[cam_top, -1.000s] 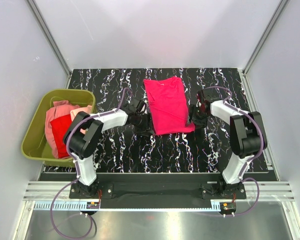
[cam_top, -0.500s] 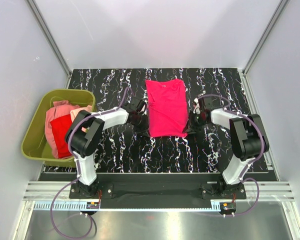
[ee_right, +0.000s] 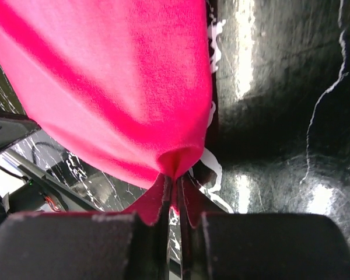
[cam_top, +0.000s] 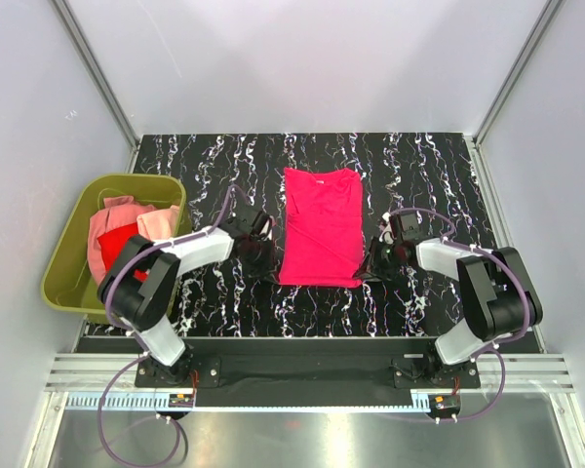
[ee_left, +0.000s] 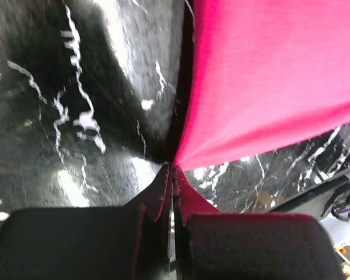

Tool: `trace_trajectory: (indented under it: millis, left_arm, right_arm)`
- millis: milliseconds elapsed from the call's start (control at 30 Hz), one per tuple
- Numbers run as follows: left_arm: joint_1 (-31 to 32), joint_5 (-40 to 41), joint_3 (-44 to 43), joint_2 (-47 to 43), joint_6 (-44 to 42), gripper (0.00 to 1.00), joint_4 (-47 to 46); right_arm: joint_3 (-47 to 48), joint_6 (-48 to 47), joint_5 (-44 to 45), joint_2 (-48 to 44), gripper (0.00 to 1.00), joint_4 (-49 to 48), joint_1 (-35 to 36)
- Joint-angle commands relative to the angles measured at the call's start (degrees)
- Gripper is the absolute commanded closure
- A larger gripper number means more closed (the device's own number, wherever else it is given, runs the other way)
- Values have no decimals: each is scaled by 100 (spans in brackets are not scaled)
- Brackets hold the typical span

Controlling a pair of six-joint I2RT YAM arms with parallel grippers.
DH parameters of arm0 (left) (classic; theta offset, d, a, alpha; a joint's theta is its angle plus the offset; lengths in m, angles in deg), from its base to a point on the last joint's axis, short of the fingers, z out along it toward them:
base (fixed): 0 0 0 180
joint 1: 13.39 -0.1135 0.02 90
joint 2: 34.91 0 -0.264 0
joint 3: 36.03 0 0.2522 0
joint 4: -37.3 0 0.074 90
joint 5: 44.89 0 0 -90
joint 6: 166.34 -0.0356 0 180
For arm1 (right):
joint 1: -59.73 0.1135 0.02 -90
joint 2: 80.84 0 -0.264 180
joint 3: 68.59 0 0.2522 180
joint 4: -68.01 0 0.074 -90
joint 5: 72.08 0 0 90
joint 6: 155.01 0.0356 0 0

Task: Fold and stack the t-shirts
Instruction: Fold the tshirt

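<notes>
A bright magenta t-shirt (cam_top: 320, 226) lies as a long folded strip in the middle of the black marbled table. My left gripper (cam_top: 269, 261) is at its near left corner. In the left wrist view its jaws (ee_left: 174, 170) are shut, and the magenta t-shirt (ee_left: 268, 76) is drawn to a point at their tip. My right gripper (cam_top: 372, 265) is at the near right corner. Here the jaws (ee_right: 178, 181) are shut on a bunched fold of the magenta t-shirt (ee_right: 116, 81). A red t-shirt (cam_top: 117, 246) and a salmon t-shirt (cam_top: 127, 216) lie crumpled in the tub.
An olive-green tub (cam_top: 63, 285) stands at the table's left edge, partly over it. Grey walls with metal rails close in the back and both sides. Bare marbled table (cam_top: 419, 175) shows around the shirt, and the arm bases stand at the near edge.
Both grippers have gone from open to shut on the shirt's near corners and drawn back toward the near edge. The shirt's near hem has followed them and the strip lies straighter.
</notes>
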Motion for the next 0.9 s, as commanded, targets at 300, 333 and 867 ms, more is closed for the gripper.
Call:
trace_trajectory:
  millis: [300, 333, 867]
  left_arm:
    - [-22, -250, 553, -802, 55, 58, -218]
    - [-22, -258, 561, -802, 54, 55, -253]
    - [-22, -505, 509, -267, 90, 50, -781]
  right_arm:
    - [-325, 219, 166, -783, 45, 157, 296]
    - [-351, 210, 201, -827, 45, 201, 296]
    - [-527, 236, 184, -380, 49, -142, 331]
